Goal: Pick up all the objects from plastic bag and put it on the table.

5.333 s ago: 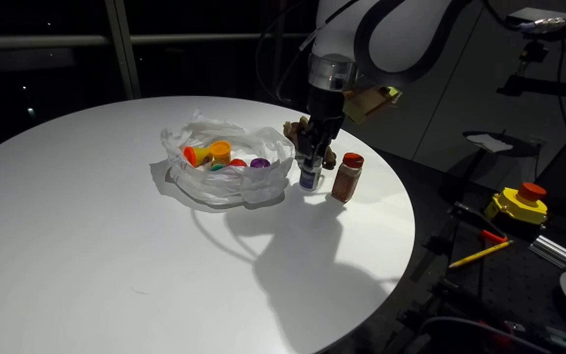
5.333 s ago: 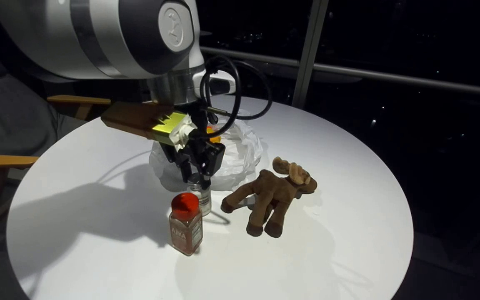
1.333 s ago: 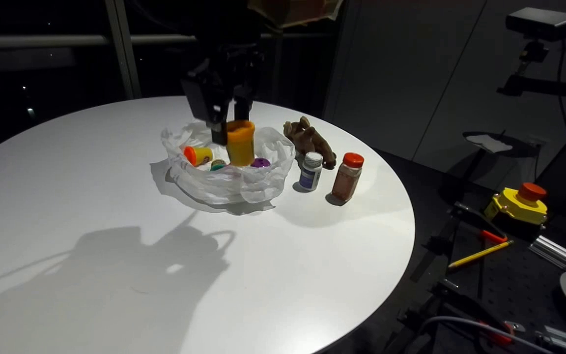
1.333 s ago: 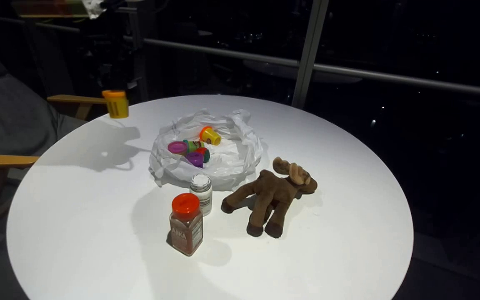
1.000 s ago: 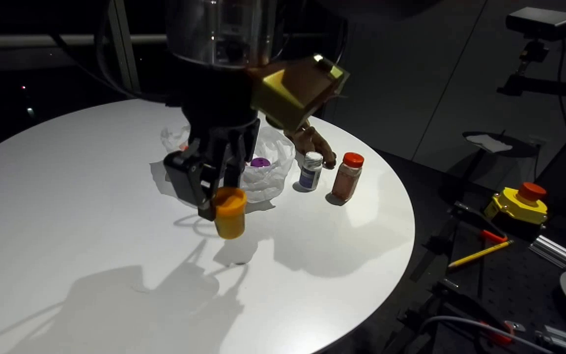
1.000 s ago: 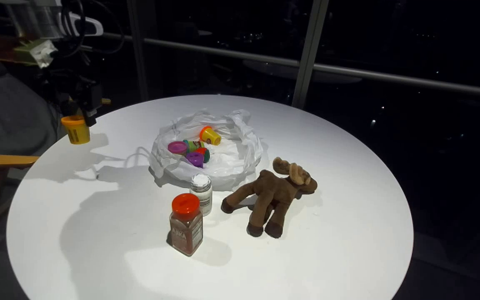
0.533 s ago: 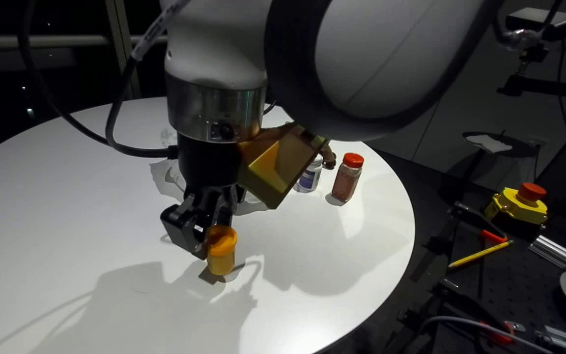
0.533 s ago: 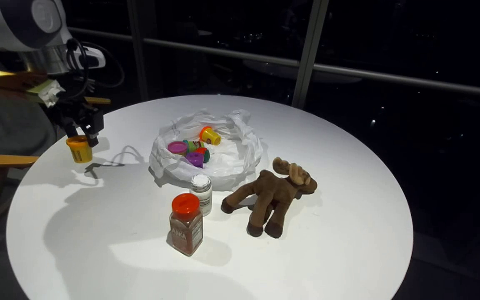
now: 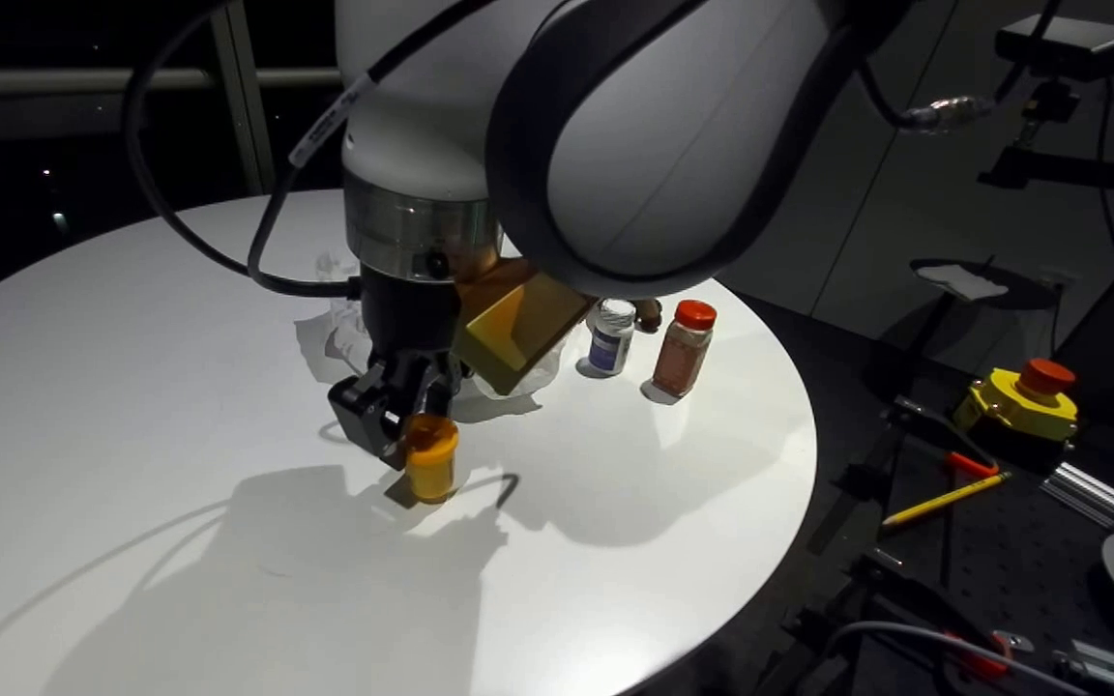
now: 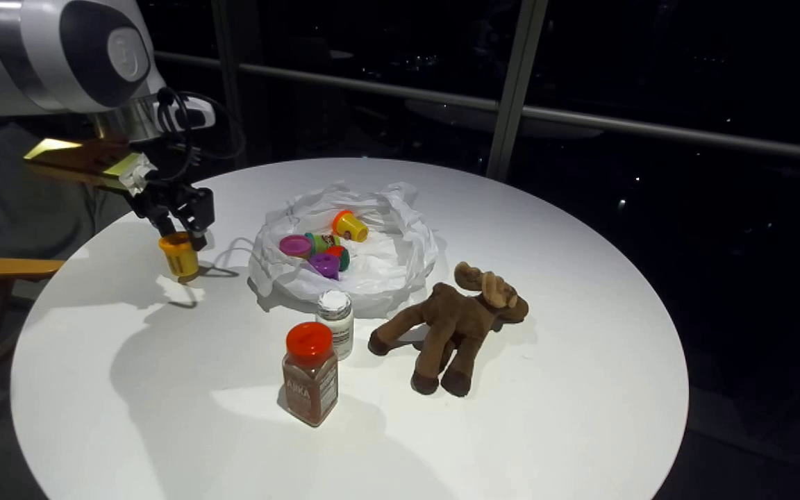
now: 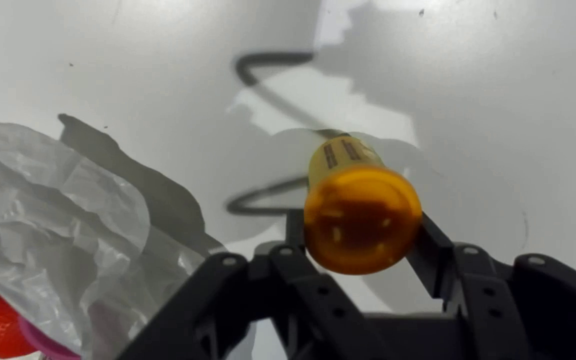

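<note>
My gripper is shut on the orange lid of a yellow cup, which stands nearly upright low over the white table; whether its base touches cannot be told. Beside it sits the crumpled plastic bag. Inside lie a yellow cup with an orange lid, a green piece, a pink-lidded cup, a purple can and a red-lidded can. Out on the table are the brown plush figure, the red-capped bottle and a white bottle.
The arm hides most of the bag in an exterior view. A wooden chair armrest stands by the table's rim near the gripper. Past the opposite rim is a dark bench with a yellow and red button.
Several seconds ago the gripper was at the white bottle and this cup lay in the bag. Over the last second the held cup came down toward the table, then shifted back nearer the bag.
</note>
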`<move>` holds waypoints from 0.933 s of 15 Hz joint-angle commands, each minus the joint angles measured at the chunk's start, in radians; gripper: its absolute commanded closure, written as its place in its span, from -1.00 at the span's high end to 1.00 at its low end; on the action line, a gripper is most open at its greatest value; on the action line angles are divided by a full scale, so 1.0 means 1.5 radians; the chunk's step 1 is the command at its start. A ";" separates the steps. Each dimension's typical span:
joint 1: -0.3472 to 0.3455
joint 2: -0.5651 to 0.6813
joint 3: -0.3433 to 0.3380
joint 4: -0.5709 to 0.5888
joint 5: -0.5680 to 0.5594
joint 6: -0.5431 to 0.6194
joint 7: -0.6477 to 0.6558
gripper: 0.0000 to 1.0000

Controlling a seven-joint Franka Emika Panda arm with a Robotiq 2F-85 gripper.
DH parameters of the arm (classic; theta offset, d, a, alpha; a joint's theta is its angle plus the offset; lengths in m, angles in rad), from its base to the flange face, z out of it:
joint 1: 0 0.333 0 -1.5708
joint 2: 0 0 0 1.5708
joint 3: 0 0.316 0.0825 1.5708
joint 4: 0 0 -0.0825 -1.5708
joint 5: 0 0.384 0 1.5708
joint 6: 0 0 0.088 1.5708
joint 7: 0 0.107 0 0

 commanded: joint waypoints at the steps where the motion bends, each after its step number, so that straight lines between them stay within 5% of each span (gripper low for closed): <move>1: 0.013 0.000 -0.023 0.013 -0.010 0.014 0.012 0.57; 4: 0.002 -0.005 -0.025 0.015 -0.001 0.012 0.007 0.98; 9: -0.011 -0.017 -0.022 0.075 0.009 -0.057 -0.001 1.00; 14: -0.006 0.026 -0.046 0.176 -0.061 -0.168 0.006 1.00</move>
